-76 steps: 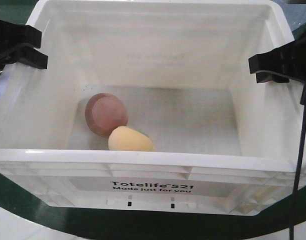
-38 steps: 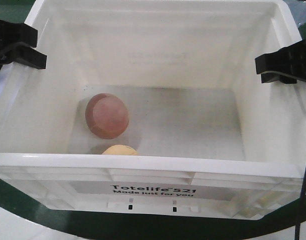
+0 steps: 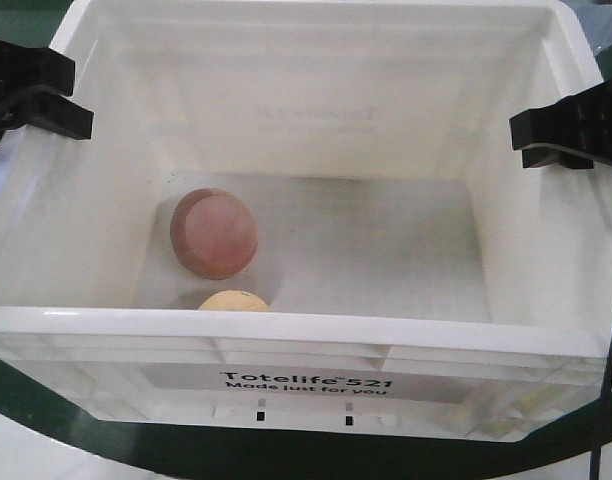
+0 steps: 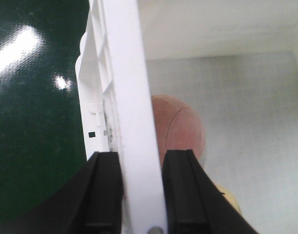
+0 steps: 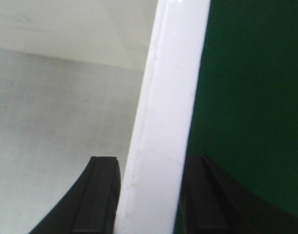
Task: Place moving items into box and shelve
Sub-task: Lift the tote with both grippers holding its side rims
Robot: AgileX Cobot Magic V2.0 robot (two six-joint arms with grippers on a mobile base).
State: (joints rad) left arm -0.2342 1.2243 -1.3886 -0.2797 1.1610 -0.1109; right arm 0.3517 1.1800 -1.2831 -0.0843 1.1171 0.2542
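Observation:
The white box (image 3: pixel 306 335) fills the front view, its print facing me. On its floor at the left lies the reddish-pink ball (image 3: pixel 214 233). The pale yellow item (image 3: pixel 233 300) rests against the near wall, mostly hidden behind the front rim. My left gripper (image 3: pixel 74 95) is shut on the box's left rim, and my right gripper (image 3: pixel 526 140) is shut on the right rim. In the left wrist view the gripper (image 4: pixel 141 163) clamps the rim (image 4: pixel 127 73), with the ball (image 4: pixel 180 126) and yellow item (image 4: pixel 230 204) inside. The right wrist view shows the gripper (image 5: pixel 154 168) pinching the rim (image 5: pixel 173 73).
A dark green surface (image 3: pixel 46 420) lies under and around the box, also seen outside the wall (image 4: pixel 32 122) and on the other side (image 5: pixel 256 97). A black cable (image 3: pixel 611 350) hangs down at the right edge, in front of the box's corner.
The box has shifted slightly in view with both grippers holding it. The yellow item rolled toward the near wall and is now largely hidden behind the rim; the ball barely moved.

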